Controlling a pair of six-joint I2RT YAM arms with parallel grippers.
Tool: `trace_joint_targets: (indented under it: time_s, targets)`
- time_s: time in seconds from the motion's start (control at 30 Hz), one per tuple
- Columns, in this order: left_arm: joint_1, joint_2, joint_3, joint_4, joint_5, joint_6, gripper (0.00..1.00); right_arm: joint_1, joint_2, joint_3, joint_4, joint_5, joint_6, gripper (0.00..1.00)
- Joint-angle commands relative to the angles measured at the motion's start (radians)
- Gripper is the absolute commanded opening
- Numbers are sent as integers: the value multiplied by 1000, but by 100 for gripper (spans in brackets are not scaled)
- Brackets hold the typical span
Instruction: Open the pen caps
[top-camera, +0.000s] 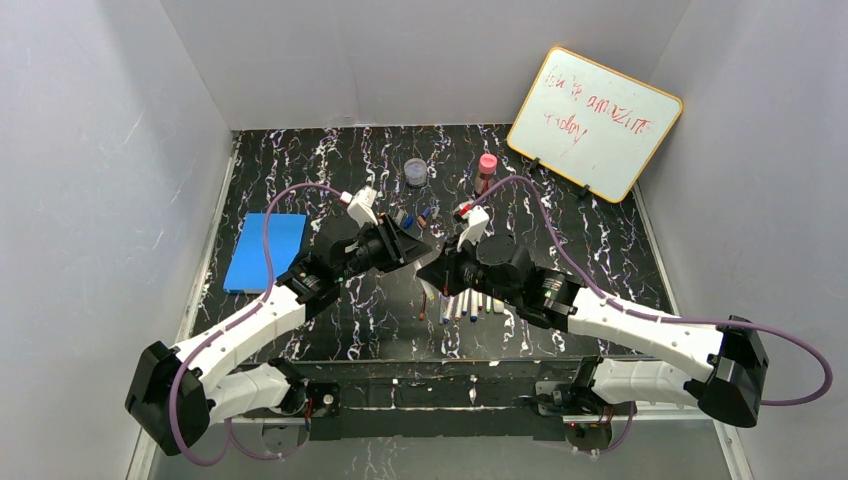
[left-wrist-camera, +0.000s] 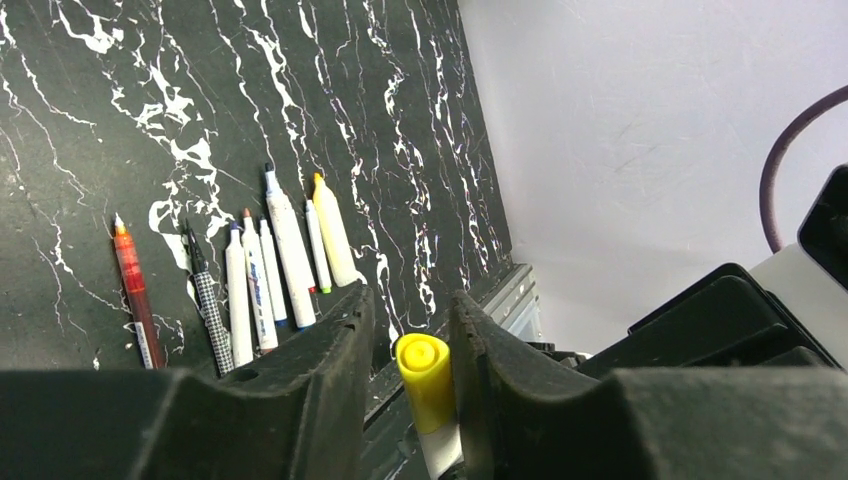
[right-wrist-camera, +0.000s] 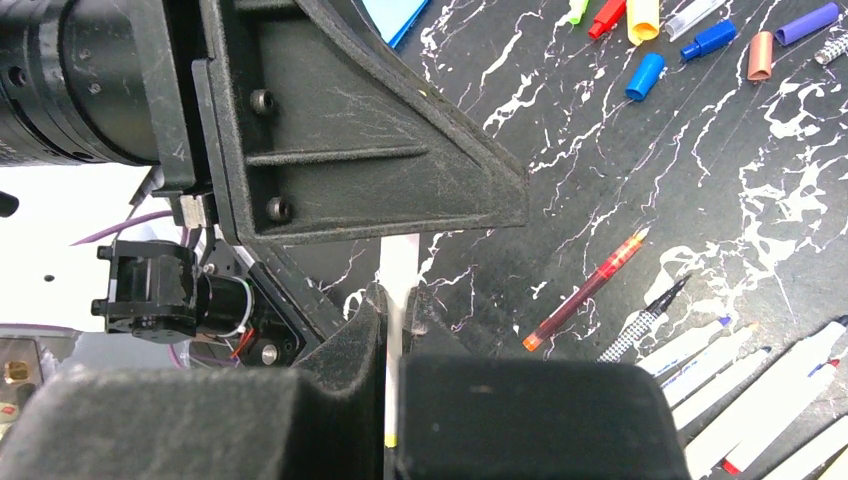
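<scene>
Our right fingers (right-wrist-camera: 350, 345) are pressed tight on a white pen (right-wrist-camera: 398, 262) held above the surface (left-wrist-camera: 100, 130). Our left fingers (left-wrist-camera: 330, 350) stand spread around its yellow cap (left-wrist-camera: 422, 365), one touching it, with a gap on the other side. On the whiteboard (top-camera: 595, 122) we read, in red handwriting, "amazing" and "today"; the rest is unclear.

Ten pens (left-wrist-camera: 290, 255): nine uncapped, one capped pen (right-wrist-camera: 397, 265). One yellow cap (left-wrist-camera: 420, 362) on that pen. Nine loose caps (right-wrist-camera: 645, 75) in view: one green, one red, one yellow, one clear, two blue, one copper, one purple, one checkered, cut off at the frame edge. One whiteboard (top-camera: 594, 122). One blue pad (top-camera: 265, 250). One clear jar (top-camera: 415, 172). One pink-capped bottle (top-camera: 487, 170).
</scene>
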Motion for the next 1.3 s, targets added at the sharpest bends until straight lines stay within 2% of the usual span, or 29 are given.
trace_joint_targets:
  time_s: [0.0,0.17,0.8,0.87,1.03,1.27]
  targets:
    - [-4,-22,-8,-36,-20,13,37,2,-32,-15,95,18,4,1]
    - [-5,-38,5,-54,-37,6,40,2,-52,-30,66,65,6,1]
    - [-5,-64,23,-75,-63,-1,32,2,-44,-35,49,67,9,1]
    - [-5,-64,27,-75,-67,-2,33,2,-43,-38,52,61,10,1]
    - [-5,-60,45,-78,-77,-6,47,2,-45,-41,54,57,14,1]
    - [-4,-64,54,-60,-91,-28,43,2,-45,-41,53,54,13,1]
